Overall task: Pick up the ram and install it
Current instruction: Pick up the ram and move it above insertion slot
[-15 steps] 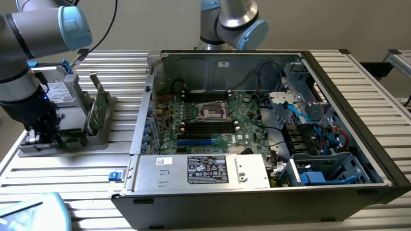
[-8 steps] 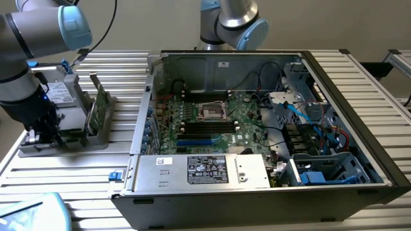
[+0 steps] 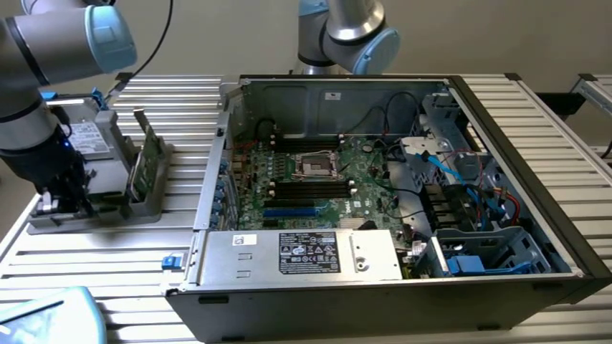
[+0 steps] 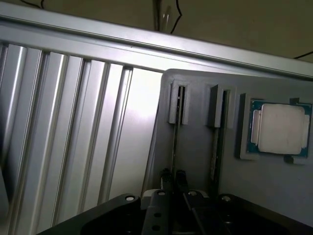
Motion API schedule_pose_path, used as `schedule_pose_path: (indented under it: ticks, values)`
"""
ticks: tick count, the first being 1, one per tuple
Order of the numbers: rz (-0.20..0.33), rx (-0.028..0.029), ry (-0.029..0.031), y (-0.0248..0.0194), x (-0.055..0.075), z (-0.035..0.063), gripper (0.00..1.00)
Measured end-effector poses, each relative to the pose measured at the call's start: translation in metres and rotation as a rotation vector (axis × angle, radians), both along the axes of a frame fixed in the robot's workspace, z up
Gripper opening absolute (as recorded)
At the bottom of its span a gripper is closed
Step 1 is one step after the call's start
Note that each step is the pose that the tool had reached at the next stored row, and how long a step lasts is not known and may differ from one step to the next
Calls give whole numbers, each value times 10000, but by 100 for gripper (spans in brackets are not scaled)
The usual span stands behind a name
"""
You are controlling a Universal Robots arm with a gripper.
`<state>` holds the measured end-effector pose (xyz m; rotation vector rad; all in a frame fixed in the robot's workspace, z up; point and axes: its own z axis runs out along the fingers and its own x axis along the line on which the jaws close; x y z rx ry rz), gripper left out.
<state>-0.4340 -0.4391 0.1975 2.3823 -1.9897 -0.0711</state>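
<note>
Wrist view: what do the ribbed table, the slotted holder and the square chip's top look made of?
The table looks like bare extruded aluminium: pale, satin, with long parallel grooves catching light. The holder seems matte grey plastic, possibly printed: dull, even, no glint. The chip's top looks like plated metal: smooth, silvery, on a greenish board rim.

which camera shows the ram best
The exterior view: the ram stands upright in the grey holder beside the open computer case, its green side showing. The wrist view sees it edge-on, as a thin dark strip in a slot.
</note>
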Motion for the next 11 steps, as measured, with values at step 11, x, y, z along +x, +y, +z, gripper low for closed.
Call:
schedule_pose_path:
  ticks: [11]
  values:
    - [-54,227,-1,-18,8,119,14]
